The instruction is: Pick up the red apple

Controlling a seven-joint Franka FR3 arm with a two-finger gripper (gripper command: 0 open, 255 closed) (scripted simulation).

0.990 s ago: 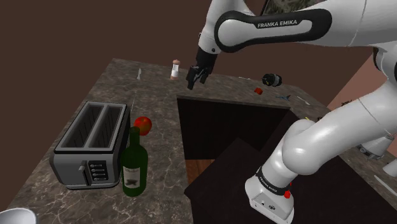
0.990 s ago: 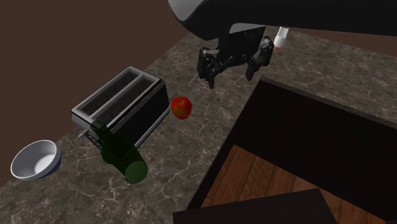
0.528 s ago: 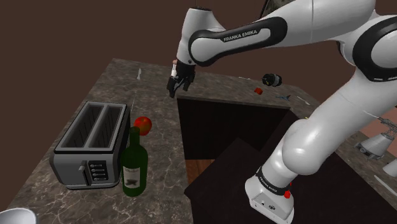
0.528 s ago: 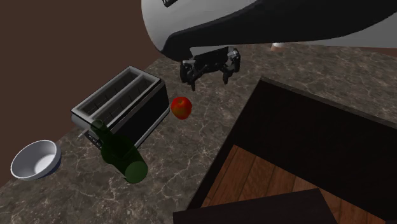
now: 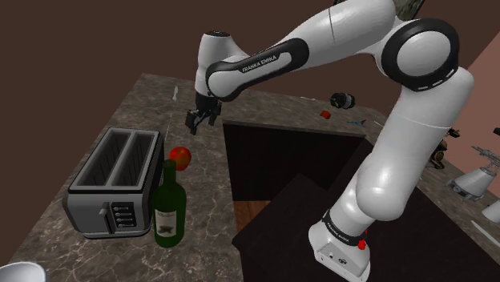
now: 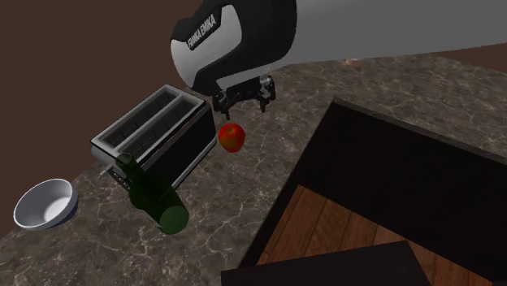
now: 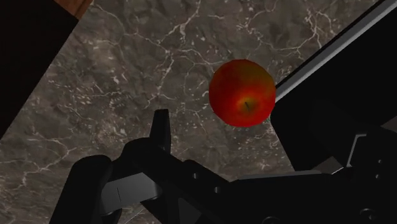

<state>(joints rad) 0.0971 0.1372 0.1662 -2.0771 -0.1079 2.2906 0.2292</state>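
The red apple (image 5: 180, 157) lies on the dark marble counter (image 5: 144, 104), right beside the silver toaster (image 5: 112, 180). My black gripper (image 5: 196, 120) hangs open above the counter, a little beyond the apple and apart from it. The second exterior view has the gripper (image 6: 242, 101) just above the apple (image 6: 231, 136), its two fingers standing apart with nothing between them. In the wrist view the apple (image 7: 242, 93) sits ahead of the gripper (image 7: 261, 137), near the toaster's dark side, with one finger (image 7: 161, 130) showing clearly.
A green wine bottle (image 5: 169, 207) stands close in front of the apple, by the toaster (image 6: 150, 134). A white bowl (image 6: 45, 203) rests near the counter's corner. A deep dark recess (image 5: 296, 160) cuts into the counter beside the apple. Small objects (image 5: 343, 100) lie at the back.
The gripper has swung toward the shoulder view's left and come lower, from over the recess's edge to just beyond the apple. It stays open. The apple has not moved.
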